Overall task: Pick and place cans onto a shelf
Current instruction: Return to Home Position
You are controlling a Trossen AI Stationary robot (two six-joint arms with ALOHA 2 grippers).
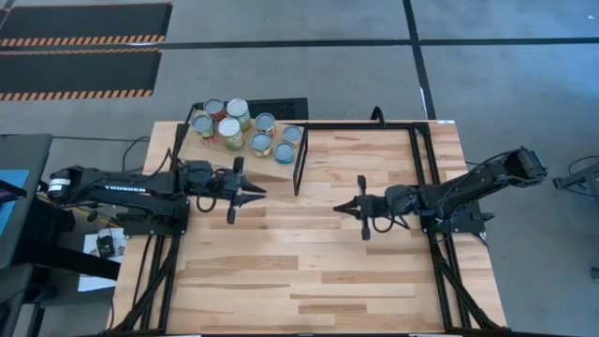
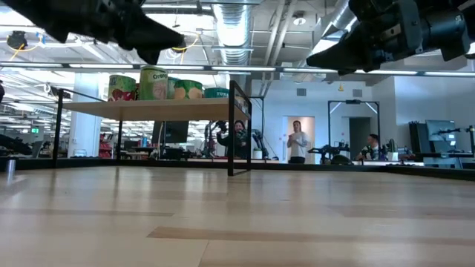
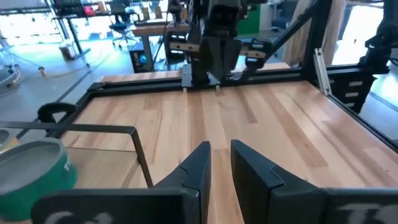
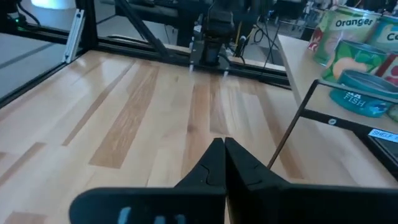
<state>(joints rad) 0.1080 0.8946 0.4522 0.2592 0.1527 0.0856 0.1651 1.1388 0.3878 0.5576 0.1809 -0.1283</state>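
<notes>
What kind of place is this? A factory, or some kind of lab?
Most likely a robotics lab in an open industrial hall. Bare ventilation ducts run across the ceiling, hazard-striped mats lie on the grey floor, and beyond the table people stand among benches with what looks like more robot equipment.

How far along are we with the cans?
Done: all eight cans stand on the shelf; none shows on the tabletop. In hand: nothing; the left claw, slightly parted, and the right claw, shut, hang empty over its middle. Left: probably just returning home.
</notes>
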